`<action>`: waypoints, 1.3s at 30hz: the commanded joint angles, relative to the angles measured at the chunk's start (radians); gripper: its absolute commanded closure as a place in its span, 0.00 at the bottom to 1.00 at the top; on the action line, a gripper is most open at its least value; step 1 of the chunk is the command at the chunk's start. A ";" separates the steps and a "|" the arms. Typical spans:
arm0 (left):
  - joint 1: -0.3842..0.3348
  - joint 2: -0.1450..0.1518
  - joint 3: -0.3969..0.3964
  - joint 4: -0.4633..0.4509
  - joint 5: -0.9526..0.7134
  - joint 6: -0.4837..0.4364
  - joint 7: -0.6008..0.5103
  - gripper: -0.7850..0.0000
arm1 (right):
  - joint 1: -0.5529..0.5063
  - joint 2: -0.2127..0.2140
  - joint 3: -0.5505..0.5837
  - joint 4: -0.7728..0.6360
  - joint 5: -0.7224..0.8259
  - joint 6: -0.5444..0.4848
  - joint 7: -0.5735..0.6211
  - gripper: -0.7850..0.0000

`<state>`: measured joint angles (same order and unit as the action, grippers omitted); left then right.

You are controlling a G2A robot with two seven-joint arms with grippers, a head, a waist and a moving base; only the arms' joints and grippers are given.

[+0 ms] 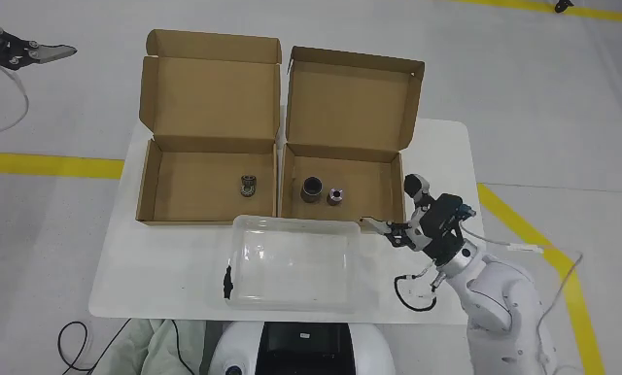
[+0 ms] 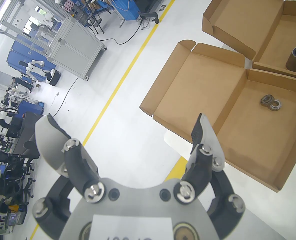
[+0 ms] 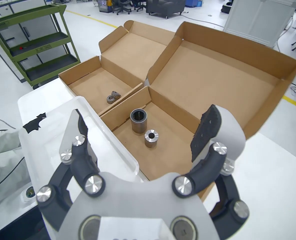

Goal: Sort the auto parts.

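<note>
Left tool (image 2: 124, 121) is gaping wide over the floor (image 2: 128, 38); right tool (image 1: 394, 210) is gaping wide beside the right box (image 1: 352, 103).

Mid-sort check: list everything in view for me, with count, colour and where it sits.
table: 1, white, under the boxes and bin
left box: 1, brown cardboard, lid open, on the robot's left half of the table
right box: 1, brown cardboard, lid open, beside the left box
bearings: 2, silver-grey, touching each other in the left box
tall sleeve: 1, dark, upright in the right box
short cylinder: 1, silver, upright beside the tall sleeve
bin: 1, clear plastic, in front of both boxes, nearer the robot
tape: 1 piece, black, on the bin's left rim
left tool: 1, open, holding nothing, over the floor left of the table
right tool: 1, open, holding nothing, near the right box's front edge
</note>
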<state>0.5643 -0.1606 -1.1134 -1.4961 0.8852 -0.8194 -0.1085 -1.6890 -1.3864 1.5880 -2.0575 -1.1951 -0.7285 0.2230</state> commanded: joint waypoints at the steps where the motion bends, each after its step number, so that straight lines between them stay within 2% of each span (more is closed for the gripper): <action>1: 0.000 0.000 0.000 0.000 0.000 0.000 0.000 0.00 | -0.022 0.003 0.024 -0.016 0.013 0.015 -0.001 0.00; 10: 0.000 0.000 0.000 0.000 0.000 0.000 0.000 0.00 | -0.132 0.011 0.056 -0.056 -0.030 0.171 0.007 0.00; 18: 0.000 0.000 0.000 0.000 0.000 0.000 0.000 0.00 | -0.298 0.006 0.051 -0.032 -0.041 0.308 -0.221 0.00; 22: 0.000 0.000 0.000 0.000 0.000 0.000 0.000 0.00 | -0.368 0.007 0.058 -0.012 -0.070 0.321 -0.332 0.00; 28: 0.000 0.000 0.000 0.000 0.000 0.000 0.000 0.00 | -0.467 0.012 0.068 -0.027 -0.138 0.310 -0.432 0.00; 39: 0.000 0.000 0.000 0.000 0.000 0.000 0.000 0.00 | -0.552 0.017 0.051 -0.015 -0.207 0.364 -0.507 0.00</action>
<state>0.5643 -0.1606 -1.1134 -1.4961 0.8852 -0.8194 -0.1085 -2.2400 -1.3697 1.6391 -2.0784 -1.4014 -0.3698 -0.2806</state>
